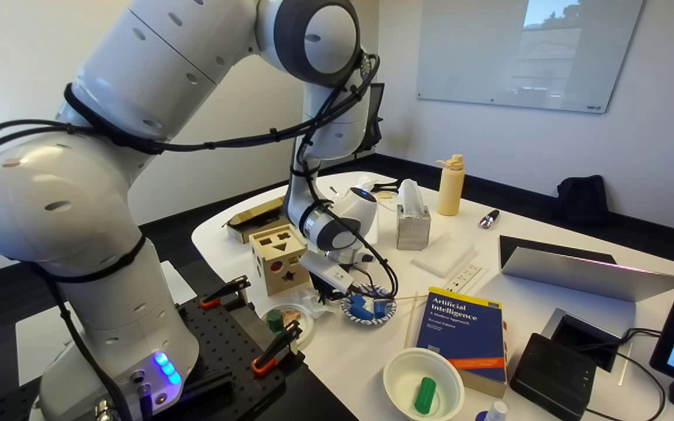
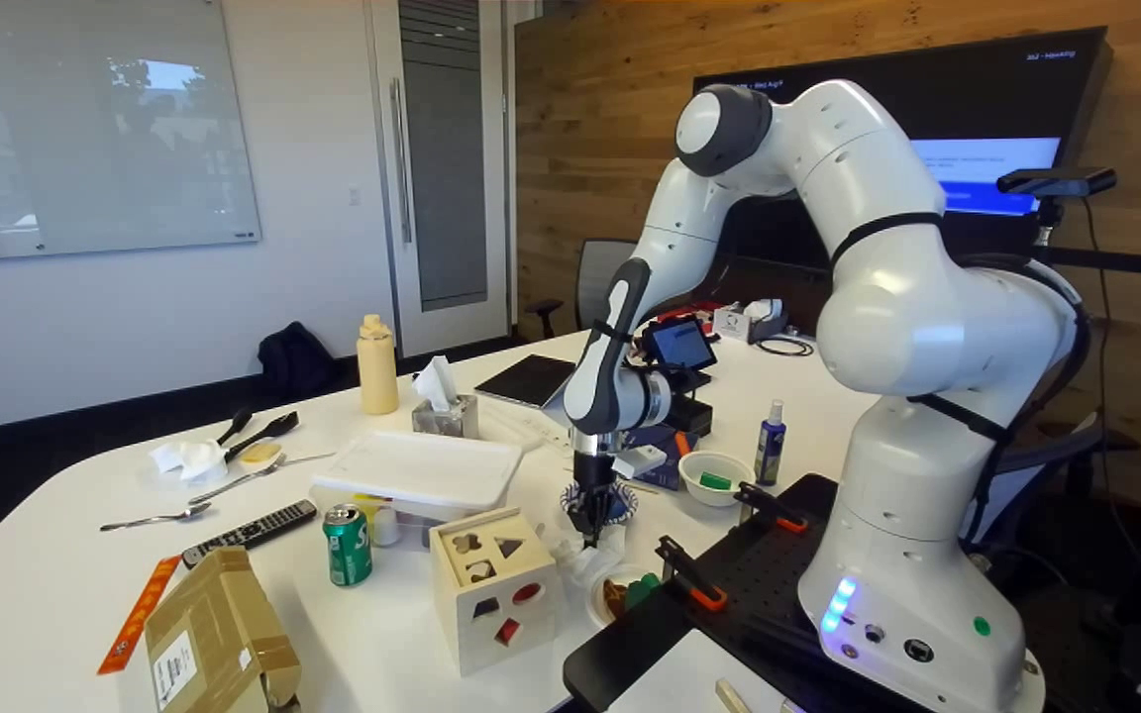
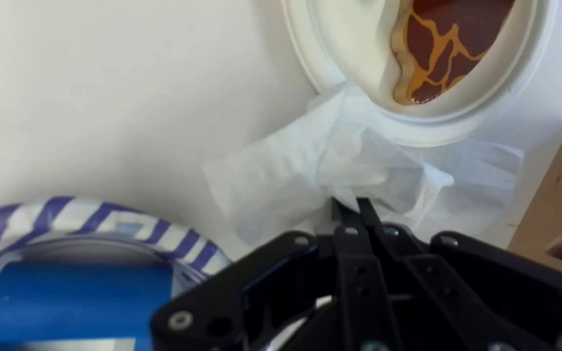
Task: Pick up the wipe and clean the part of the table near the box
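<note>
The white wipe (image 3: 271, 180) lies crumpled on the white table (image 3: 115, 97) in the wrist view. My gripper (image 3: 354, 209) points down at it with the fingers closed together, a fold of the wipe pinched at the tips. The wipe also shows in both exterior views (image 1: 315, 303) (image 2: 602, 560), under the gripper (image 2: 590, 535). The wooden shape-sorter box (image 2: 493, 594) stands upright close beside the wipe; it also shows in an exterior view (image 1: 278, 260), and its edge shows at the right of the wrist view (image 3: 547, 195).
A striped bowl (image 3: 86, 214) with blue blocks sits beside the gripper. A white plate (image 3: 437, 131) with a toy steak touches the wipe. Clamps (image 2: 694, 574) edge the robot's base. A green can (image 2: 348, 545), lidded plastic bin (image 2: 422, 470) and book (image 1: 460, 327) stand nearby.
</note>
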`<action>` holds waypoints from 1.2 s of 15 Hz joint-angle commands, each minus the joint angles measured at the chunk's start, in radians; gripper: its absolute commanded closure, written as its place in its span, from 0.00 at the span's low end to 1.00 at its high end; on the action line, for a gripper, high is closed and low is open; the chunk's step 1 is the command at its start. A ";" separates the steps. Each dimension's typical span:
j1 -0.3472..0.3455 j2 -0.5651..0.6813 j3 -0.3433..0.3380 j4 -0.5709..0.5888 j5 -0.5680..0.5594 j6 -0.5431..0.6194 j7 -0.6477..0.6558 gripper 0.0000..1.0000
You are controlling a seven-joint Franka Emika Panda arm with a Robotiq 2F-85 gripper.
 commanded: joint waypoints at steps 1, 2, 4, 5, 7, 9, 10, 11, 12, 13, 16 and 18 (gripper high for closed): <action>0.080 -0.051 -0.043 -0.011 0.021 -0.014 0.031 1.00; 0.101 -0.058 -0.054 -0.021 0.023 -0.003 0.045 1.00; 0.130 -0.066 -0.071 -0.024 0.021 0.002 0.063 1.00; 0.137 -0.073 -0.070 -0.022 0.021 -0.003 0.067 1.00; 0.169 -0.096 -0.081 -0.020 0.016 -0.006 0.077 1.00; 0.203 -0.137 -0.093 -0.023 0.014 -0.019 0.098 1.00; 0.216 -0.157 -0.097 -0.020 0.013 -0.027 0.102 1.00; 0.238 -0.178 -0.111 -0.019 0.007 -0.022 0.111 1.00; 0.253 -0.207 -0.116 -0.011 0.006 -0.037 0.117 1.00; 0.265 -0.231 -0.125 -0.002 0.004 -0.045 0.118 1.00; 0.339 -0.286 -0.220 0.050 -0.027 -0.026 0.164 1.00; 0.381 -0.279 -0.303 0.111 -0.061 -0.004 0.193 1.00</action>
